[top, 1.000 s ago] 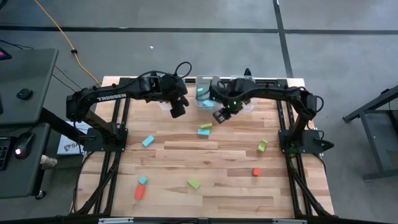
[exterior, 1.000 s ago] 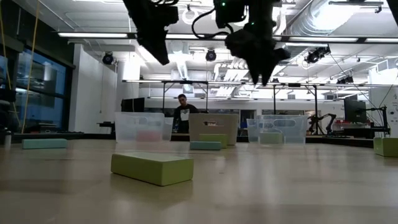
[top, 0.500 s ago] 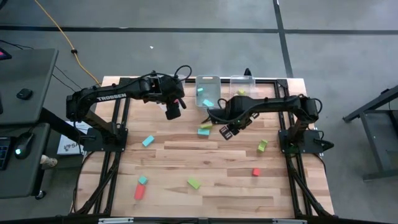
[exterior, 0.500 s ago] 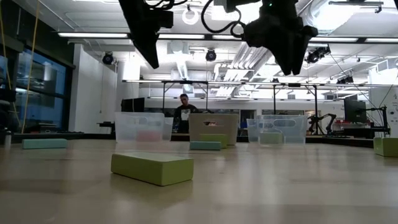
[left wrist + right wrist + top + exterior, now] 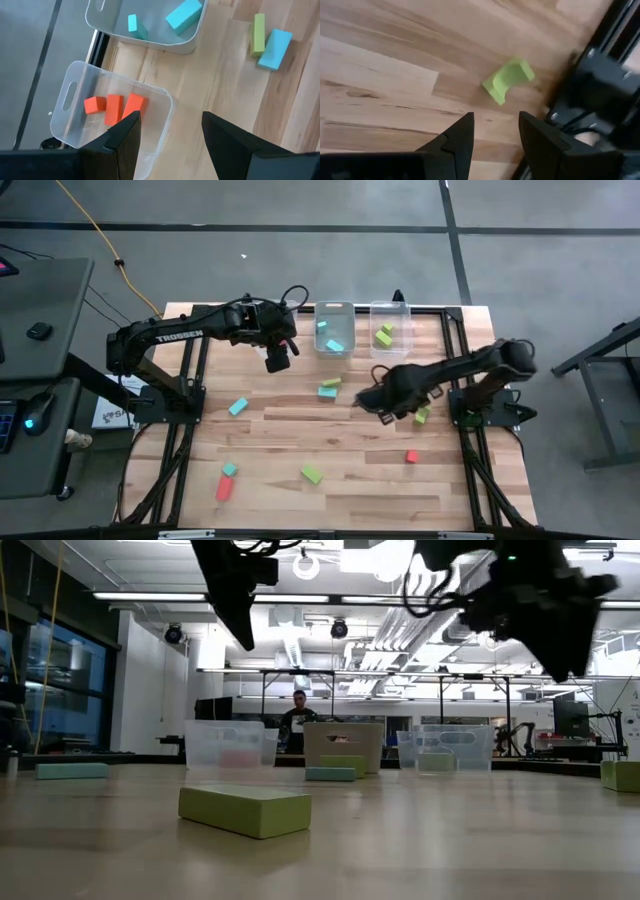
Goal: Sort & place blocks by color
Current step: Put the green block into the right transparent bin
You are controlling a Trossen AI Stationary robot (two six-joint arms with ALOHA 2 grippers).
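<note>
two dark robot arms work over a wooden table [image 5: 340,480] strewn with small coloured blocks. the left gripper [image 5: 279,360] hangs above the red bin [image 5: 75,95] at the table's 11 o'clock edge, its fingers [image 5: 122,142] spread apart with nothing between them; three red-orange blocks [image 5: 114,107] lie inside that bin. beside it, at 12 o'clock, the middle bin [image 5: 333,330] holds two light blue blocks [image 5: 184,14], and the third bin [image 5: 390,325], at 1 o'clock, holds yellow-green blocks [image 5: 384,336]. the right gripper [image 5: 390,409] hovers at about 3 o'clock, fingers [image 5: 457,142] parted and empty, close above a yellow-green block [image 5: 508,79] lying near the arm's base frame. a yellow-green and a light blue block [image 5: 274,48] lie side by side near the table's centre; another light blue block [image 5: 238,407] sits at 9 o'clock, a red-orange bar [image 5: 224,488] at 7 o'clock, a yellow-green block [image 5: 312,475] at 6 o'clock and a red-orange cube [image 5: 411,457] at 4 o'clock
</note>
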